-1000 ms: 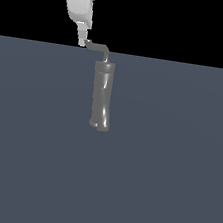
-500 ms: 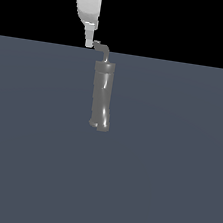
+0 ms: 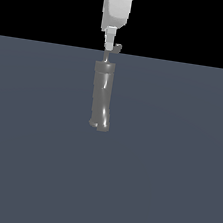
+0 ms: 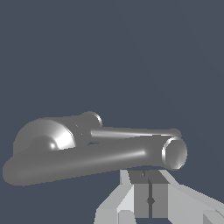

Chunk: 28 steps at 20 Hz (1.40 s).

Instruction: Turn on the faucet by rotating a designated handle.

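Mostly glossy dark-grey faucet (image 3: 102, 94), thin handle (image 3: 114, 49)

- One faucet (image 3: 102, 96), a dark-grey cylinder.
- One handle (image 3: 114, 48), a thin bent rod on top.
- One gripper (image 3: 109, 46).
- One flat grey surface (image 3: 175, 168).

Glossy dark-grey metal on the faucet (image 3: 102, 96), smooth, with bright streaks of reflection. Same polished metal on the thin handle (image 3: 114, 48). Matt white plastic-looking casing on the gripper (image 4: 149, 200). Flat, matt slate-grey floor (image 3: 175, 168).
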Motion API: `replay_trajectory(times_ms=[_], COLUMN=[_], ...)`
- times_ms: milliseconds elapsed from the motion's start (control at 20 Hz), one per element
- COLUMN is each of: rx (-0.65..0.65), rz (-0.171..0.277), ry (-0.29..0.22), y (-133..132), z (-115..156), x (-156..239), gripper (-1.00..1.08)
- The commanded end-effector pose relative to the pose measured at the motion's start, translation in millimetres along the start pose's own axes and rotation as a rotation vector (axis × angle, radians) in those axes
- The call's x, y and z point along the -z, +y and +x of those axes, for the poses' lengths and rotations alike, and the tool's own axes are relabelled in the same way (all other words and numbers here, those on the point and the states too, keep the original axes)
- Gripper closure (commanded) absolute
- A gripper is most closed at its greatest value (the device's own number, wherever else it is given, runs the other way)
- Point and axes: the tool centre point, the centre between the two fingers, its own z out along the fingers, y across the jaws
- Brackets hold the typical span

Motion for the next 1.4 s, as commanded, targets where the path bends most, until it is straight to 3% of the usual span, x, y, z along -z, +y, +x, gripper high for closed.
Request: replay_trajectory(times_ms=[0,50,1350], rx=[-0.047,-0.001,-0.044], rz=[0.0,0.0,0.0], ry=[0.004,-0.001,0.004], y=[5,1,-44], z=[36,4,93], x=[0,0,1], gripper=[1.08,1.08,1.08])
